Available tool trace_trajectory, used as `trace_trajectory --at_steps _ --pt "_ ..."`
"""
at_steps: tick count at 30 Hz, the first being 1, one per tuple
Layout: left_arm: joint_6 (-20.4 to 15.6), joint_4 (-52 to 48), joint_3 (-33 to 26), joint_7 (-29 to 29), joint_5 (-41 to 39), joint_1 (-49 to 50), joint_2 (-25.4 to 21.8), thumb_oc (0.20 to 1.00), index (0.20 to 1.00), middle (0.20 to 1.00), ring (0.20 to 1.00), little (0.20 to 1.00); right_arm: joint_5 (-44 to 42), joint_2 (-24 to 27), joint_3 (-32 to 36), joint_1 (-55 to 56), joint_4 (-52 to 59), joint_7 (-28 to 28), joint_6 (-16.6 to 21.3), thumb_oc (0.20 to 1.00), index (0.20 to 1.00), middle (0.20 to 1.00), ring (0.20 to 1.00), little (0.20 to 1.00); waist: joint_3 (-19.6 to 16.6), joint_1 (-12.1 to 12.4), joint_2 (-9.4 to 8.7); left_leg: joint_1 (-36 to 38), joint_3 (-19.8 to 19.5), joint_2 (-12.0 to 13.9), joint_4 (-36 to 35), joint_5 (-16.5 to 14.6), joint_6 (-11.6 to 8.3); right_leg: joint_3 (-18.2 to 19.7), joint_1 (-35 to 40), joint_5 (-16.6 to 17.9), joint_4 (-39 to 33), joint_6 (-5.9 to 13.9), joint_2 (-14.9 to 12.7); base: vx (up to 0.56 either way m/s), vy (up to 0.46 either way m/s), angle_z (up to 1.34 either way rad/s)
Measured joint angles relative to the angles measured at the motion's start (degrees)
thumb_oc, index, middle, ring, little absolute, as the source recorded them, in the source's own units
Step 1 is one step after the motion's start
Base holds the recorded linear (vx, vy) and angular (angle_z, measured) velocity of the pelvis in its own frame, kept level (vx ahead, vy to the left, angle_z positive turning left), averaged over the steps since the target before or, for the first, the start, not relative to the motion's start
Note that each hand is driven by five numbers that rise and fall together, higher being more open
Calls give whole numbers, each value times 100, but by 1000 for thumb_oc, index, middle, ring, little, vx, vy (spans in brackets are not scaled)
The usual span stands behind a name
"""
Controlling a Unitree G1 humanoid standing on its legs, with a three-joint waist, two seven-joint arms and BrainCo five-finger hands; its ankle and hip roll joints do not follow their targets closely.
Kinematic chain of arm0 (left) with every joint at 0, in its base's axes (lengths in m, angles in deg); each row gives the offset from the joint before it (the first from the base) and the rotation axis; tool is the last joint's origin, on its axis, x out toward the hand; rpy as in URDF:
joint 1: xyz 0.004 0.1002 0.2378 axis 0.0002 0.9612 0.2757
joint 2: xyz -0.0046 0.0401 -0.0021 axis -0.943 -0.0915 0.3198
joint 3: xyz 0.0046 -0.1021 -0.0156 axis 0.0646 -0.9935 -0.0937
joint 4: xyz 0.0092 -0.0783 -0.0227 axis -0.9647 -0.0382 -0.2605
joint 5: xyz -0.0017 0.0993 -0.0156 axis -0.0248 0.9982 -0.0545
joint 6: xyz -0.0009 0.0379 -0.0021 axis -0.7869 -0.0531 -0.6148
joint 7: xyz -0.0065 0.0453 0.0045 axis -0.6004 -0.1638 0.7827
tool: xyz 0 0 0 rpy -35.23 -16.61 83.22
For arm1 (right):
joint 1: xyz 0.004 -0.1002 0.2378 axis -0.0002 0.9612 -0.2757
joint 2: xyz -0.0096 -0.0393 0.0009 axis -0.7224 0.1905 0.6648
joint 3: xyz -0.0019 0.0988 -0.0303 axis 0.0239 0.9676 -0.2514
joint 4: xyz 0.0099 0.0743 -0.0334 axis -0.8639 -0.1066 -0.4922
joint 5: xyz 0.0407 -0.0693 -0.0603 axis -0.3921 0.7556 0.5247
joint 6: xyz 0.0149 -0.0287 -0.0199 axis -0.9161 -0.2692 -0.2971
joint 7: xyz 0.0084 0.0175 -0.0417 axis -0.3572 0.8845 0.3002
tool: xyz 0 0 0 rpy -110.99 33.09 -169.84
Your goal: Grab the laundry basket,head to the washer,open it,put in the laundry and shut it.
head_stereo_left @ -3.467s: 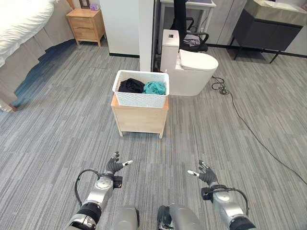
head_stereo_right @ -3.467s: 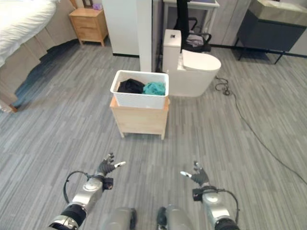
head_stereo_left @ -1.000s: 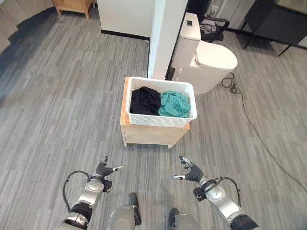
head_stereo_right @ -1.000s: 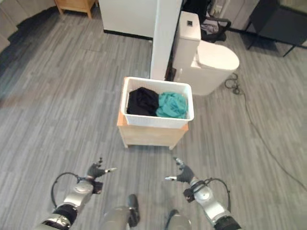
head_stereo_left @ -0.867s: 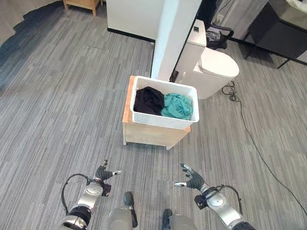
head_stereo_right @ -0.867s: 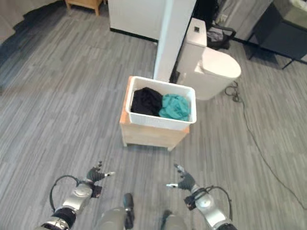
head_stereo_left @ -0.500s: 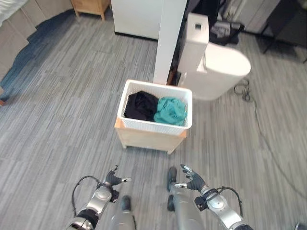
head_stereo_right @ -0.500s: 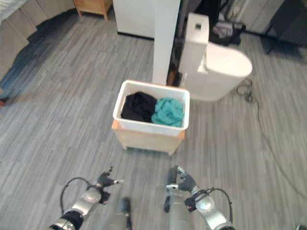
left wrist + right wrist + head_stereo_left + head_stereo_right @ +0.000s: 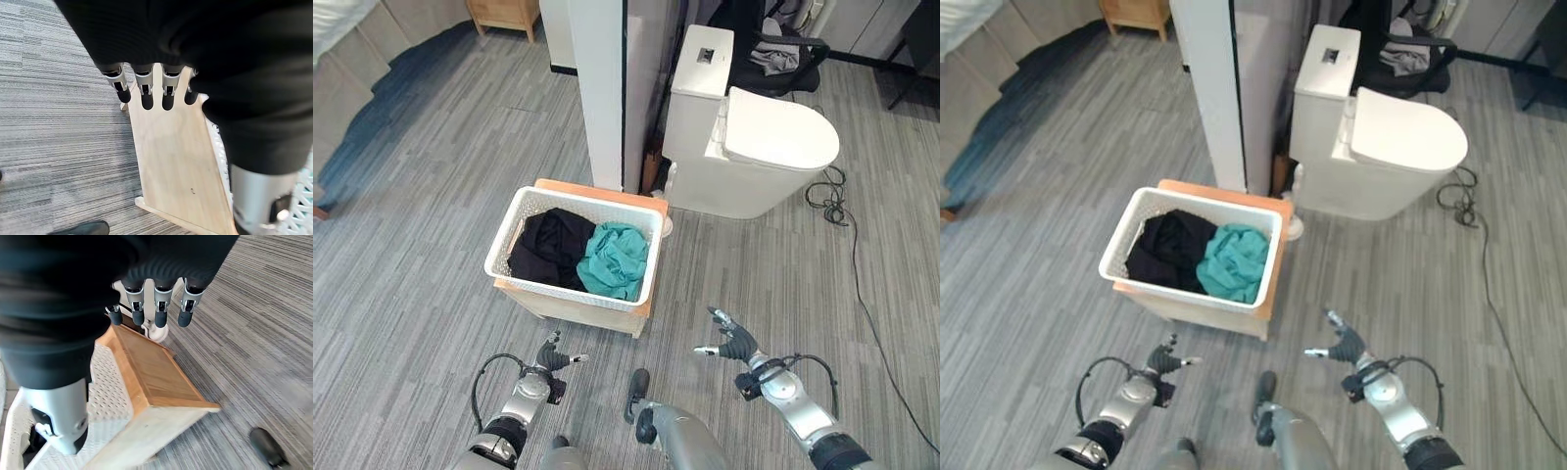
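A white laundry basket (image 9: 509, 269) holds a black garment (image 9: 546, 247) and a teal garment (image 9: 615, 259). It rests on a low wooden stand (image 9: 576, 309) on the floor ahead, slightly to my left. My left hand (image 9: 551, 359) hovers low just in front of the stand, fingers straight and holding nothing. My right hand (image 9: 730, 342) is open too, off the basket's right corner and apart from it. In the left wrist view the straight fingers (image 9: 142, 90) point at the stand's side (image 9: 171, 156). The right wrist view shows straight fingers (image 9: 160, 304) above the stand (image 9: 151, 367) and basket wall (image 9: 107, 396).
A white wall end (image 9: 607, 88) rises right behind the basket. A white toilet (image 9: 759, 147) stands to the right of it, with a black chair (image 9: 773, 54) behind. A cable (image 9: 847, 225) trails over the grey carpet at right. A wooden nightstand (image 9: 504, 12) is far left.
The whole view has shifted, so the camera has moved; the basket now shows lower and left of centre. Both hands stay open and low in front.
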Motion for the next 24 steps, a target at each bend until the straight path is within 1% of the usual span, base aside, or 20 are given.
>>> trace_trajectory --at_steps 2,3,4,5,6,7,8,9,10,11,12,13,16,18,19,23,24 --pt "0 16 -13 0 0 7 -1 1000 1000 1000 1000 1000 -7 -33 -103 115 4 -10 1 1000 1000 1000 1000 1000 20 -1 -64 -97 -6 -37 111 -123 48 -82 1 26 -121 38 45 19 14 8" --pt "5 18 -18 2 -1 33 -24 1000 1000 1000 1000 1000 -8 -75 -176 159 -3 -17 0 1000 1000 1000 1000 1000 58 4 -211 -126 8 -214 216 -250 207 -84 -1 68 -243 105 45 11 36 -9" --pt "7 22 -30 1 -1 58 -53 1000 1000 1000 1000 1000 -8 -187 -191 125 -9 -15 1 1000 1000 1000 1000 1000 69 7 -333 -133 19 -375 293 -346 376 -88 -22 -59 -268 287 39 3 41 -20" --pt "6 13 -51 2 -1 110 -34 1000 1000 1000 1000 1000 -8 -228 -200 92 -52 -18 3 1000 1000 1000 1000 1000 59 21 -259 -217 -25 -246 234 -346 448 -248 -221 -659 133 829 32 3 42 -23" --pt "0 -57 -58 3 -3 110 9 1000 1000 1000 1000 1000 -9 -178 -184 81 -26 -23 3 1000 1000 1000 1000 1000 25 47 -100 -306 -117 5 175 -460 390 -103 -655 -744 975 75 32 -2 50 -9" --pt "-9 -121 -33 -5 -2 44 -2 1000 1000 1000 1000 1000 -8 -121 -171 71 16 -28 3 1000 1000 1000 1000 1000 21 7 -108 -315 -269 -48 138 -647 145 310 -947 -779 1603 -182 -114 0 32 19" --pt "-3 -72 20 2 -4 -5 -56 1000 1000 1000 1000 1000 -10 -156 -136 88 -55 -31 -15 1000 1000 1000 1000 1000 31 -14 -325 -247 -110 -157 14 -834 64 194 -865 -501 1445 -257 -415 -2 46 33" --pt "8 57 16 -6 -3 -43 -72 1000 1000 1000 1000 1000 -20 -261 -76 58 -134 0 -23 1000 1000 1000 1000 1000 27 3 -333 -290 -46 -93 51 -877 106 170 -788 -372 1148 -79 -332 -3 20 21" --pt "9 77 29 -1 -2 -25 -73 1000 1000 1000 1000 1000 -18 -248 -65 62 -119 -19 -11 1000 1000 1000 1000 1000 28 48 -340 -279 -16 -143 45 -852 158 191 -674 -153 845 -20 -249 -13 50 6" --pt "9 89 38 -1 -2 -6 -80 1000 1000 1000 1000 1000 -18 -251 -63 65 -122 -17 -11 1000 1000 1000 1000 1000 30 54 -343 -287 -15 -171 7 -848 156 183 -596 -20 675 -77 -241 -11 35 -4" --pt "6 101 39 -1 -1 25 -84 1000 1000 1000 1000 1000 -17 -254 -68 75 -124 -23 -10 1000 1000 1000 1000 1000 30 66 -342 -282 -10 -215 -37 -814 163 192 -526 94 528 66 -254 -21 52 6" --pt "9 175 36 0 -1 25 -93 1000 1000 1000 1000 1000 -17 -258 -76 111 -127 -26 -10 1000 1000 1000 1000 1000 30 65 -338 -273 -23 -258 -62 -769 185 192 -410 244 346 116 -269 -20 50 4" --pt "14 210 22 2 -1 67 -163 1000 1000 1000 1000 1000 -14 -261 -92 251 -136 -62 -11 1000 1000 1000 1000 1000 26 72 -360 -226 -27 -367 -165 -688 269 254 -249 484 13 282 -323 -12 58 5" --pt "18 209 -19 4 -2 133 -238 1000 1000 1000 1000 1000 -14 -260 -148 311 -134 -138 -12 1000 1000 1000 1000 1000 2 67 -404 -188 -20 -436 -190 -664 303 280 -177 585 -105 308 -365 -15 43 -1" --pt "18 208 -18 4 -2 142 -278 1000 1000 1000 1000 1000 -14 -262 -184 329 -134 -149 -13 1000 1000 1000 1000 1000 -20 82 -449 -203 -20 -473 -201 -645 331 294 -177 648 -154 281 -387 -30 44 0" --pt "18 178 -10 2 -2 190 -257 1000 1000 1000 1000 1000 -13 -288 -190 291 -191 -154 -13 1000 1000 1000 1000 1000 -47 171 -564 -213 -4 -568 -171 -642 347 344 -170 871 -226 55 -444 -53 39 -2" --pt "18 179 -13 2 -2 183 -257 1000 1000 1000 1000 1000 -13 -320 -195 260 -249 -156 -14 1000 1000 1000 1000 1000 -46 187 -597 -224 -3 -581 -132 -654 365 352 -166 890 -227 44 -456 -41 16 0"
